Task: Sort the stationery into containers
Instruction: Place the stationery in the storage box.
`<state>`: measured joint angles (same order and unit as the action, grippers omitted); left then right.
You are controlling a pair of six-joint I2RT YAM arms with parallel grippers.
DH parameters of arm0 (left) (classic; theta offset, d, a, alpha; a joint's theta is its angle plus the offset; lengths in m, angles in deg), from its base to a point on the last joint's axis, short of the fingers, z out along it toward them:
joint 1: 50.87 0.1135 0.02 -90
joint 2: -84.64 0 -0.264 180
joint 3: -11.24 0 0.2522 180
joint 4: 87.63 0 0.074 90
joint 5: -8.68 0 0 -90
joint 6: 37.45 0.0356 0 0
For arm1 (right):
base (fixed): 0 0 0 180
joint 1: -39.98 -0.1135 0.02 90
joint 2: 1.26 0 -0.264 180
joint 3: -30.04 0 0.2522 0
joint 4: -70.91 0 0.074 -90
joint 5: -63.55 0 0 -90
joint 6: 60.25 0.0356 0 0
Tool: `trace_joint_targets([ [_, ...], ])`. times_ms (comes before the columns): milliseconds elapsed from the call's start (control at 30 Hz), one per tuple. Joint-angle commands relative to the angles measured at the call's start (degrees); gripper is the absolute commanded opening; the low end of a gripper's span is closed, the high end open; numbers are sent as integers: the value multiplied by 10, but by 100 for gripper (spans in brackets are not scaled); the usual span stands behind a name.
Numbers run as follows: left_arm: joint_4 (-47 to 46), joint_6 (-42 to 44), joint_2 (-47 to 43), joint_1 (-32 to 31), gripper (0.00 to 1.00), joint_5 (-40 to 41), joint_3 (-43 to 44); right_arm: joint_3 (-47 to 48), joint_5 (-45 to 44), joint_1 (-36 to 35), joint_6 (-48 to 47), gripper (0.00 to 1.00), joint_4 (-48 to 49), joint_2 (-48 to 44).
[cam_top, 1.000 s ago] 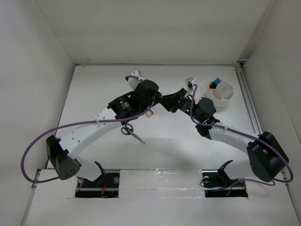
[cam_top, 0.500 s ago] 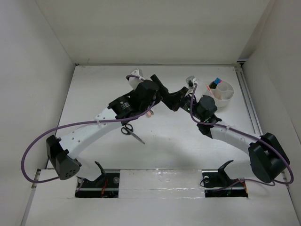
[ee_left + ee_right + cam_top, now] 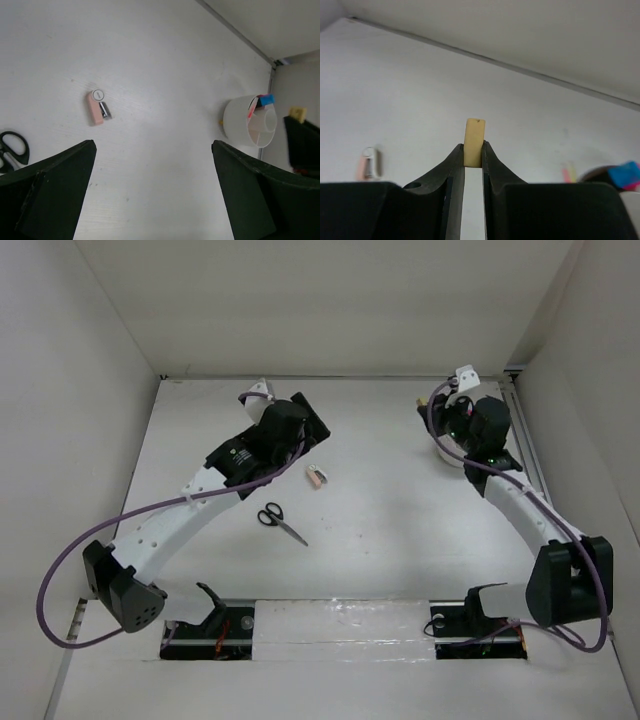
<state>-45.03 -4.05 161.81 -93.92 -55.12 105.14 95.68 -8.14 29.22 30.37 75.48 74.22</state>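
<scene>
1. Right wrist view: the tiny tan piece (image 3: 474, 137) stands upright, pinched by its lower half between the tips of the right tool (image 3: 473, 156). Its long axis runs in line with the fingers and its top pokes clear of them.
2. From that tool the drop point lies off to the right. A blue cap (image 3: 625, 175) and a pink pen (image 3: 568, 172) show at the lower right edge, blurred, and the container under them is mostly cut off.
3. Left wrist view, from across the desk (image 3: 380, 530), shows the white cup (image 3: 249, 127) with marker caps sticking up. The tan piece sits just beside its rim. Whether it is over the opening cannot be told, so the release likely calls for a short shift toward the cup first.
4. Top external view: the right arm (image 3: 520, 505) reaches to the far right corner and hides most of the containers.
5. The left tool (image 3: 153, 145) is spread wide and holds nothing.
   - The pinkish stapler (image 3: 95, 107) lies flat ahead of it, left of centre, with its long axis pointing roughly away from the tool.
   - The scissors (image 3: 280, 520) lie nearer the bases.
   - Both are close to the left arm (image 3: 200, 500) and well apart from the right.
</scene>
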Motion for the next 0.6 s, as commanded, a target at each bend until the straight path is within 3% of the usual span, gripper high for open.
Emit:
trace_joint_targets([
  [0, 35, 32, -37, -5, 100, -18, -24, 53, -35, 55, -91, 0, -51, 2],
  [33, 52, 39, -45, -5, 100, -18, -34, 63, -5, 102, -80, 0, -51, 12],
  [267, 42, 115, -112, -5, 100, -55, -133, 169, 130, 254, -51, 0, -72, 118],
  [367, 42, 146, -123, -5, 100, -62, -154, 202, 223, 293, -59, 0, -72, 164],
  [567, 26, 173, -134, -5, 100, -111, -181, 212, 231, 322, -90, 0, -91, 192],
])
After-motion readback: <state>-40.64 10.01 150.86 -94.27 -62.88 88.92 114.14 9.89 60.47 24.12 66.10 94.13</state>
